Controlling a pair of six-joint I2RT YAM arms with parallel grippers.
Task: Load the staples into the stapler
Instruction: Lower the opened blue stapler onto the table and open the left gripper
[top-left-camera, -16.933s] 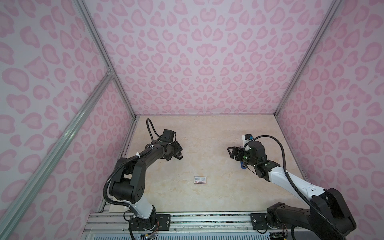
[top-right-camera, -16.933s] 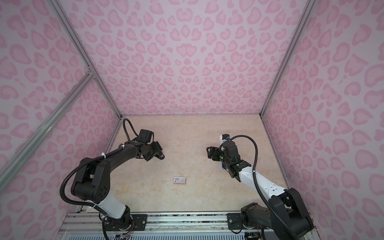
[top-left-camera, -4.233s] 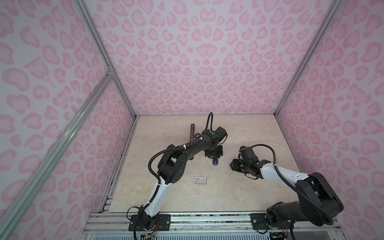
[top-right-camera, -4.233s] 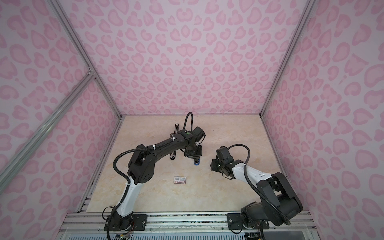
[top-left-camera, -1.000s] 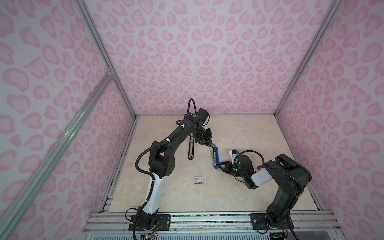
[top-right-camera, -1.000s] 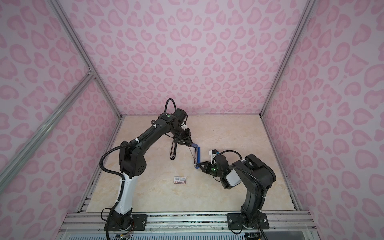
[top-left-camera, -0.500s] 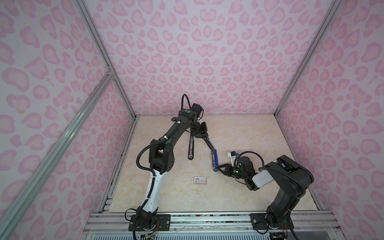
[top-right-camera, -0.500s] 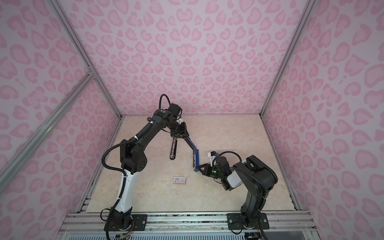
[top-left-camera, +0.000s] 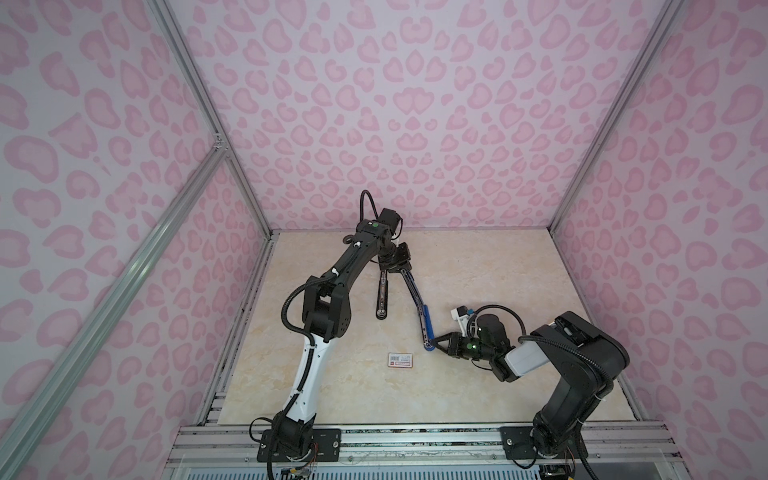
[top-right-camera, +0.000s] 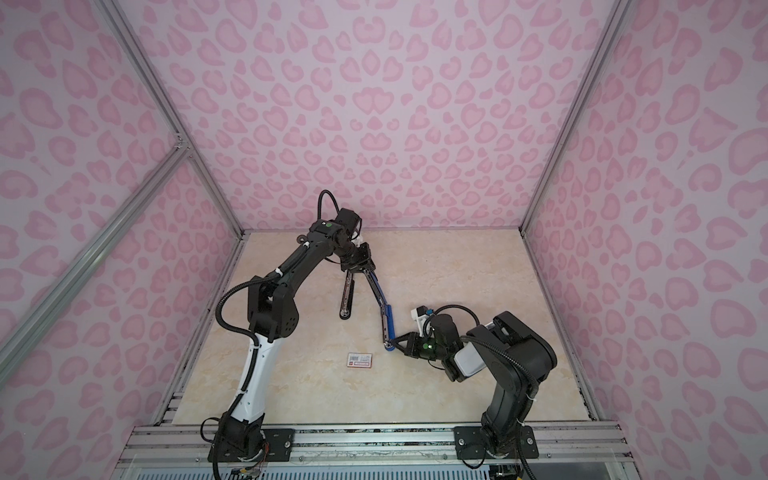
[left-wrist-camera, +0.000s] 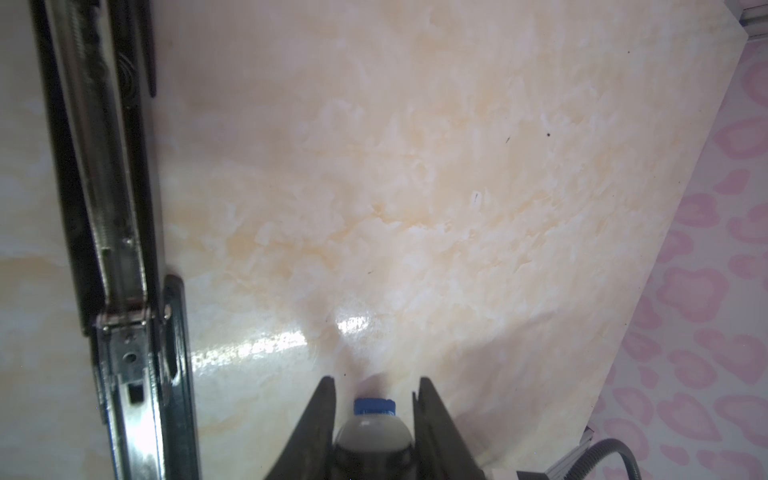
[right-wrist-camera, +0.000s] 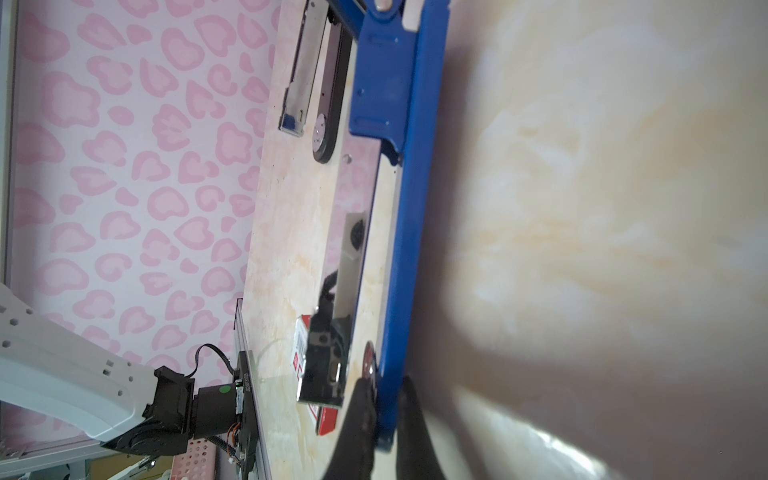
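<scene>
Stapler (top-left-camera: 417, 299) (top-right-camera: 380, 299) is splayed open in an upside-down V over the marbled table (top-left-camera: 498, 270), with its hinge at the far end, toward the back wall. My left claw (top-left-camera: 395, 268) (top-right-camera: 357, 266) is clamped on that hinge end; in the left wrist view my fingers (left-wrist-camera: 324, 415) flank the rounded rear of it. From there the blue top arm (right-wrist-camera: 407, 166) runs its long axis slantwise toward the near right, and its front tip points at my right claw (top-left-camera: 434, 343) (top-right-camera: 395, 341), which is pinched tight on that tip. The other leg, the black base (top-left-camera: 381, 299) (top-right-camera: 347, 299) with the silver magazine rail (left-wrist-camera: 112, 208) along it, points almost straight at the near edge, well apart from the blue tip. Whether the base's tip rests on the table I cannot tell. A small white box (top-left-camera: 400, 360) (top-right-camera: 360, 360) with a red label lies flat, nearer than both tips, just left of my right claw.
</scene>
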